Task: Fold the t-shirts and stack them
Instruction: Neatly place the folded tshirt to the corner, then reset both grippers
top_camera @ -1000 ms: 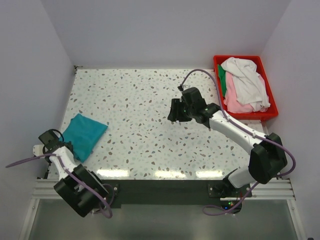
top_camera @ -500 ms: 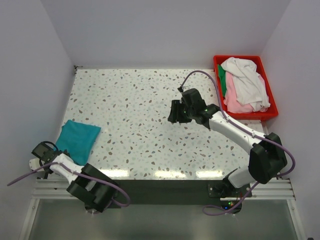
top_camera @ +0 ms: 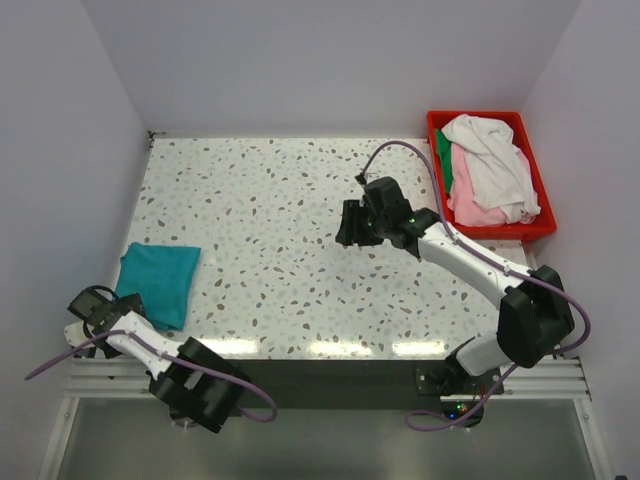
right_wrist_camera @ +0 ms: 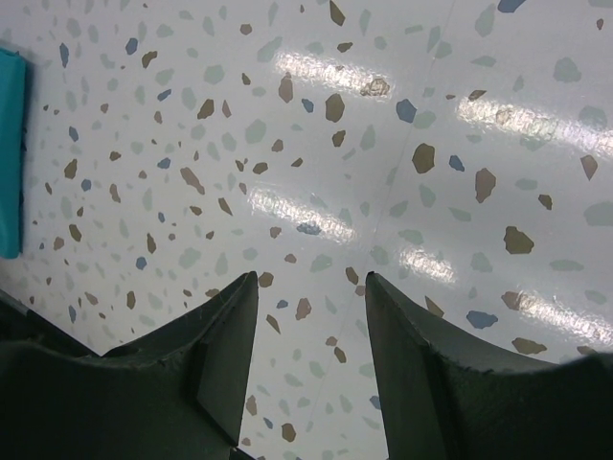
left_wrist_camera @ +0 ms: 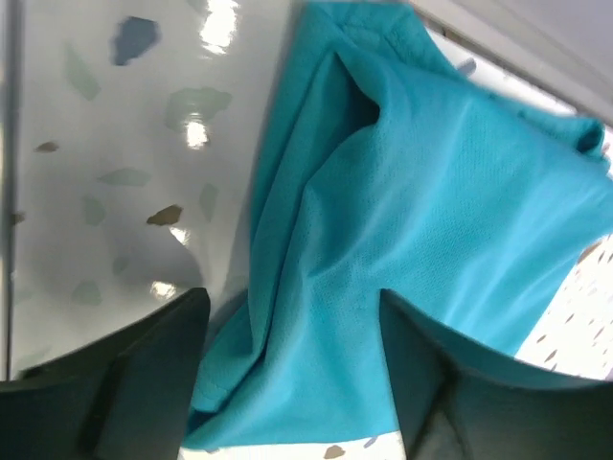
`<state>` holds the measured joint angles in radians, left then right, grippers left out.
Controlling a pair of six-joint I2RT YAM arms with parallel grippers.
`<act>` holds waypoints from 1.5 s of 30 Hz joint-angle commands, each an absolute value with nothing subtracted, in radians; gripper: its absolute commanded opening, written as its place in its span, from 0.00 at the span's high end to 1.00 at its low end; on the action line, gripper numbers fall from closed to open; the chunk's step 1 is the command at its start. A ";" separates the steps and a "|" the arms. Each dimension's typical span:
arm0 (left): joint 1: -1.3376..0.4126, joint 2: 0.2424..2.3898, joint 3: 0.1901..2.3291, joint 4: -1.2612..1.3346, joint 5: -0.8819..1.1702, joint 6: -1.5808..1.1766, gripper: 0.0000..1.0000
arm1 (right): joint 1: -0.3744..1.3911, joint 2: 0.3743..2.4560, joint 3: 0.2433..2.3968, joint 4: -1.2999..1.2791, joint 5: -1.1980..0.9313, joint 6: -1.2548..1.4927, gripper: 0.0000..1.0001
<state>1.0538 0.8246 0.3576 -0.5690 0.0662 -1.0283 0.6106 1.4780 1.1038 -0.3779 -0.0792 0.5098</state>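
A folded teal t-shirt lies flat near the table's left edge; in the left wrist view its cloth fills most of the picture, slightly rumpled. My left gripper sits at the shirt's near-left corner with its jaws open wide, the cloth lying loose between the fingers. My right gripper hovers open over the bare middle of the table, holding nothing. A sliver of the teal t-shirt shows at the left edge of the right wrist view. White, pink and dark green t-shirts lie piled in the bin.
A red plastic bin stands at the back right corner beside the right wall. The speckled table ends at the left wall close to the teal t-shirt. Purple cables trail from both arms.
The left gripper dragged the teal t-shirt towards the near-left corner, then opened and let it go. The shirt now lies squarer. The right arm has not moved.
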 commanded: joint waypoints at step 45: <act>-0.245 1.242 0.722 -0.338 -0.278 -0.778 0.06 | 0.630 1.516 1.118 -0.376 0.035 0.466 0.48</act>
